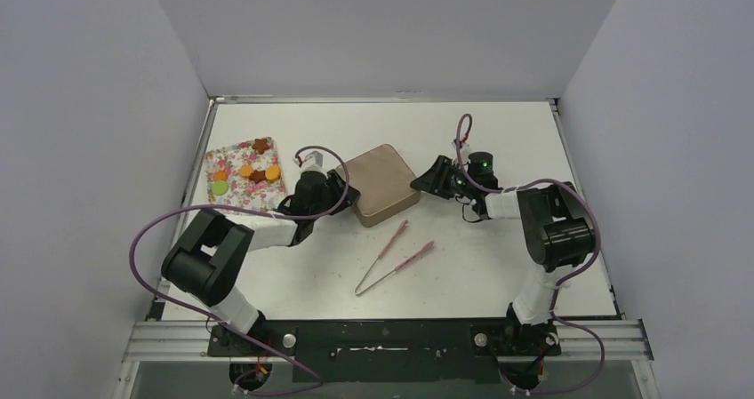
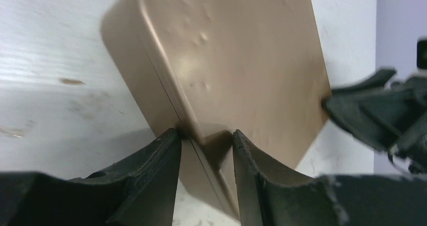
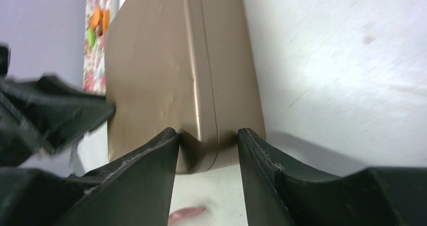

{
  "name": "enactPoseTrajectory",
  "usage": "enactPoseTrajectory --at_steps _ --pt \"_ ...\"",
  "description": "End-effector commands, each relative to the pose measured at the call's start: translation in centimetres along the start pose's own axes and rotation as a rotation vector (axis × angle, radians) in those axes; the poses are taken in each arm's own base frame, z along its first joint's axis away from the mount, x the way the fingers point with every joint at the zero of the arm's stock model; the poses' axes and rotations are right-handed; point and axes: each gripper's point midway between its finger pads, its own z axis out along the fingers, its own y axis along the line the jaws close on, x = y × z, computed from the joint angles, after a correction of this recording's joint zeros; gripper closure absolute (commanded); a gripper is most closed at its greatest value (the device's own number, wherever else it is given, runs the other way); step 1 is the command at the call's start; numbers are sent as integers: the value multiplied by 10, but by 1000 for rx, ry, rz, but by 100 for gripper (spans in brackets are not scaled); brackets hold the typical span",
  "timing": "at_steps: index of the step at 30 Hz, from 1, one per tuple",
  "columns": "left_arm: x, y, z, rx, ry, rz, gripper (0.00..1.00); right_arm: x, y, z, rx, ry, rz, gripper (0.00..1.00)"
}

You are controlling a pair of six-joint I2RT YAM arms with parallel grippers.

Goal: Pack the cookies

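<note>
White worktop (image 1: pixel 498 132). Far left on it, by the left wall: a floral tray (image 1: pixel 238 196). The cookies (image 1: pixel 246 171) all lie on that tray, orange and dark brown plus one green cookie (image 1: pixel 219 187).

Just right of the tray, the left claw (image 2: pixel 205 133) straddles the left corner of the tan tin (image 1: pixel 382 181). Its wrist view shows both fingers against that corner, one at the lid seam and one on the lid top. The tin lies flat mid-worktop with its lid on.

Pink-tipped tongs (image 1: pixel 392 243) lie in front of the tin, apart from it, with neither claw on them.

The right claw (image 3: pixel 207 131) straddles the tin's right corner, jaws partly apart with the corner between them. Can't tell whether they actually pinch it.
</note>
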Motion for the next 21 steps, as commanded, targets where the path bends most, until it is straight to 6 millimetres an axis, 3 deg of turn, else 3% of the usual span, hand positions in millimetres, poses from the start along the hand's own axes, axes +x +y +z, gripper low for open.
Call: enactPoseTrajectory --at_steps 1,4,7,10,12,15,21 --pt "36 -47 -14 160 71 24 62 -32 -18 10 98 -56 -55 51" --pt "16 -50 -22 157 -4 23 61 -59 -16 8 105 -115 -62 42" --pt "-21 -34 -28 96 -116 -5 58 -79 -12 2 94 -161 -53 36" --pt "-58 -9 -28 31 -200 -43 49 -87 -9 -5 92 -190 -52 30" --pt "-70 -1 -26 21 -215 -59 43 -84 -9 -7 88 -191 -46 28" --pt "-78 6 -17 15 -224 -61 39 -76 -7 -7 59 -192 -16 27" --pt "-79 -1 3 76 -191 -65 40 -64 -9 -2 25 -167 17 28"
